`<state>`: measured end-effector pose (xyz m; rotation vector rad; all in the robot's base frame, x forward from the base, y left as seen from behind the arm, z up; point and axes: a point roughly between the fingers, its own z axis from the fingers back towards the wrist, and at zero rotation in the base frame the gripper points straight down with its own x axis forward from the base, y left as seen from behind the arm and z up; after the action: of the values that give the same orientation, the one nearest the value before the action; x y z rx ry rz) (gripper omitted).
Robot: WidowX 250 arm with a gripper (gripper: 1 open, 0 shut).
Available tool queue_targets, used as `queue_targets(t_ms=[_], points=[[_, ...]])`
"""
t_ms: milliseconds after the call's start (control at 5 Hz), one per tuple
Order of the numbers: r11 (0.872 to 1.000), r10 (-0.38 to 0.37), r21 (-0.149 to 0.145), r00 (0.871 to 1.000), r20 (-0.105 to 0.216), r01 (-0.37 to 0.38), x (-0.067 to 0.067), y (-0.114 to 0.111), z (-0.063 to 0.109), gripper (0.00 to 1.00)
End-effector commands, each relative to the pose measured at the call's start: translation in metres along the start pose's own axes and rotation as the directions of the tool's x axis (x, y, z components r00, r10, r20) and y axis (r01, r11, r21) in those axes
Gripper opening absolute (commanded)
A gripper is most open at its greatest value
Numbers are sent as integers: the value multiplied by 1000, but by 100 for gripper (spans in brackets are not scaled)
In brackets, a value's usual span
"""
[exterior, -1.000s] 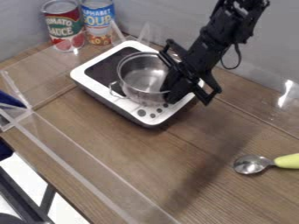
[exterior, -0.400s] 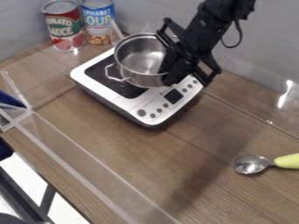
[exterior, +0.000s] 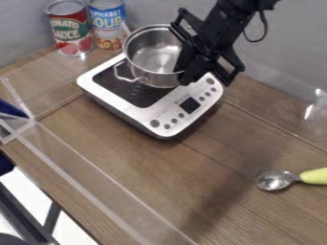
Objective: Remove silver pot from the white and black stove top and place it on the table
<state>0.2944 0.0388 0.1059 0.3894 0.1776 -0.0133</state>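
Pot hanging tilted just above stove, pinched at its right rim by gripper fingers shut tight, sitting left of them, so probably gotta swing toward open table out front.

legible text: can labels | red can label: TOMATO SAUCE | blue-white can label: ALPHABET SOUP | stove top panel: markings too small

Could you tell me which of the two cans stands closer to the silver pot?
The can with the blue-and-white label, right of the pair in the picture; the red-labelled can stands farther from the silver pot.
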Motion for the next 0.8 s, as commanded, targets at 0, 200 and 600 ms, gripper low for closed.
queue_targets(t_ms=[0,200,600], points=[[999,13,35,995,98,-17,-7,-3,17,0],[999,-8,54,992,126,1,-10,-15,40,0],[997,-7,80,986,165,-6,-12,-39,63,0]])
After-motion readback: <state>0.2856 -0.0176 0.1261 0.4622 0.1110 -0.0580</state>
